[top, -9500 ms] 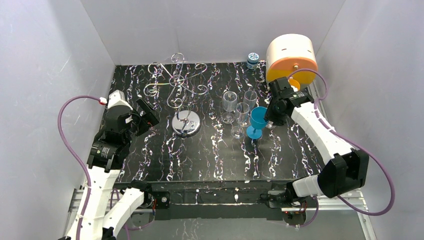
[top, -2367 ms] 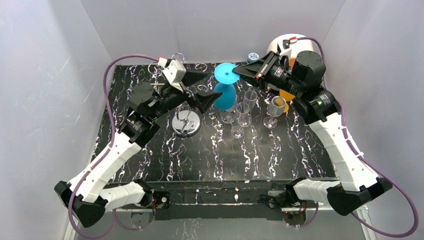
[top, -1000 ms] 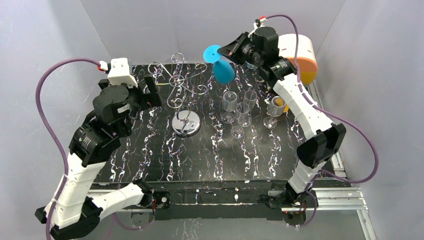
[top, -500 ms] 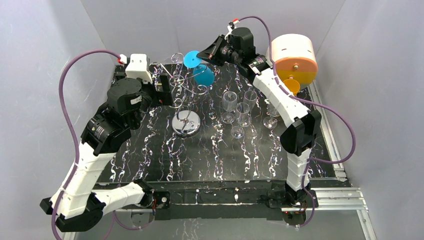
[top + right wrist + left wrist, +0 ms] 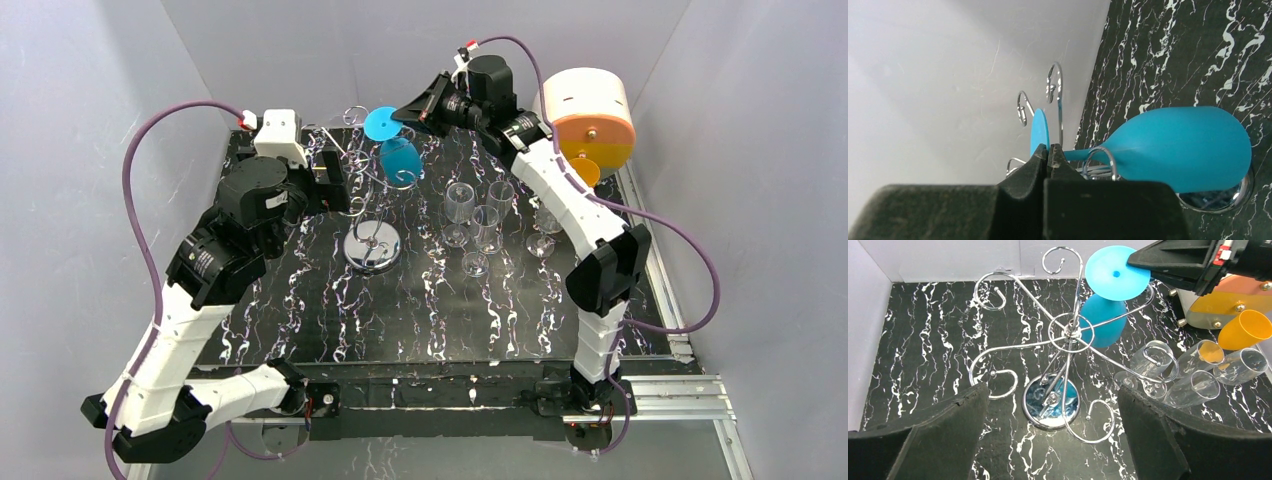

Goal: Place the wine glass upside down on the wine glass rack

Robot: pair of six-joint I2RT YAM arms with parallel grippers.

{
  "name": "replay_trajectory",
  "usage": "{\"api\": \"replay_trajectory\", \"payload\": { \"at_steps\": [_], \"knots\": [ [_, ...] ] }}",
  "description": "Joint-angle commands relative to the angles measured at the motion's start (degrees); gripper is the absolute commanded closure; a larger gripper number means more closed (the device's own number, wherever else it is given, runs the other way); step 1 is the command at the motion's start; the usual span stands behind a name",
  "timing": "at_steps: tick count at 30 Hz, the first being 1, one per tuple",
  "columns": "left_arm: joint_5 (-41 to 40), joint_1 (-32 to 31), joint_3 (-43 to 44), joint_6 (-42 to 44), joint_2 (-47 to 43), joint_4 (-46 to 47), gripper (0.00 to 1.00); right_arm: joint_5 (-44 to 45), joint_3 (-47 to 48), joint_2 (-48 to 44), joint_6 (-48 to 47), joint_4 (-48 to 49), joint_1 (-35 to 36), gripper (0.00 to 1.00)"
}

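Observation:
The blue wine glass [image 5: 400,160] hangs upside down, foot disc [image 5: 380,123] up, over the far right side of the wine glass rack [image 5: 352,170]. My right gripper [image 5: 398,117] is shut on the rim of that foot. In the right wrist view its stem [image 5: 1083,154] passes through a wire scroll [image 5: 1100,152] next to the bowl [image 5: 1188,145]. Whether it rests on the wire I cannot tell. My left gripper [image 5: 330,182] hovers beside the rack, open and empty. Its camera looks down on the central loop [image 5: 1070,330], the chrome base [image 5: 1050,402] and the blue bowl [image 5: 1103,320].
Several clear wine glasses [image 5: 472,215] stand right of the rack, one more further right [image 5: 545,225]. A cream and orange drum [image 5: 585,110] with an orange cup [image 5: 588,172] fills the back right corner. Grey walls close in the black marbled table [image 5: 420,310].
Over the last second my right gripper carried the blue glass left and slightly down onto the rack's scroll arms. My left arm swung in towards the rack, then held still, open.

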Motion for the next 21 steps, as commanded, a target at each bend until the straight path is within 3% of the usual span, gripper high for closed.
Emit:
{"api": "replay_trajectory", "payload": {
  "at_steps": [1,12,21],
  "knots": [
    [0.10,-0.07,-0.70,-2.80,-1.01,0.66,0.02,-1.76,-1.43,-6.01,0.96,0.47,-0.09,0.99],
    [0.65,-0.08,-2.62,-6.06,-2.03,1.73,0.02,-2.40,-4.85,-8.65,0.25,0.27,-0.09,0.99],
    [0.27,-0.11,-4.15,-7.55,-2.43,3.70,0.02,8.53,-10.87,-14.09,-0.88,0.89,-0.05,0.99]
  ]
}}
